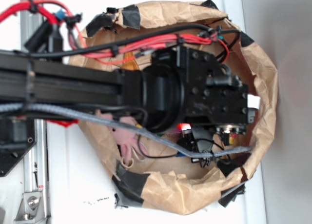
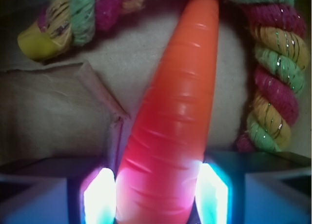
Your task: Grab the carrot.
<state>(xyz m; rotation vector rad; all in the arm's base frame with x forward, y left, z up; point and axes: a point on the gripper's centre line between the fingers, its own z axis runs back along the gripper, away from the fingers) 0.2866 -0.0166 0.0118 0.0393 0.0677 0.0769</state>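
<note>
Between glowing fingertips [image 2: 101,194] of claw [image 2: 156,197], thick end of carrot [image 2: 175,116] is clamped, both pads pressed against its sides; claw clenched on it. Carrot tip is pointed away from claw. Multicoloured rope [image 2: 273,82] is curved ahead of claw and down its right side. Creased brown paper floor [image 2: 53,112] seen below and left of claw. From exterior view, claw is hidden by arm [image 1: 195,92] inside taped paper bag [image 1: 253,63], set on white surface [image 1: 73,175].
</note>
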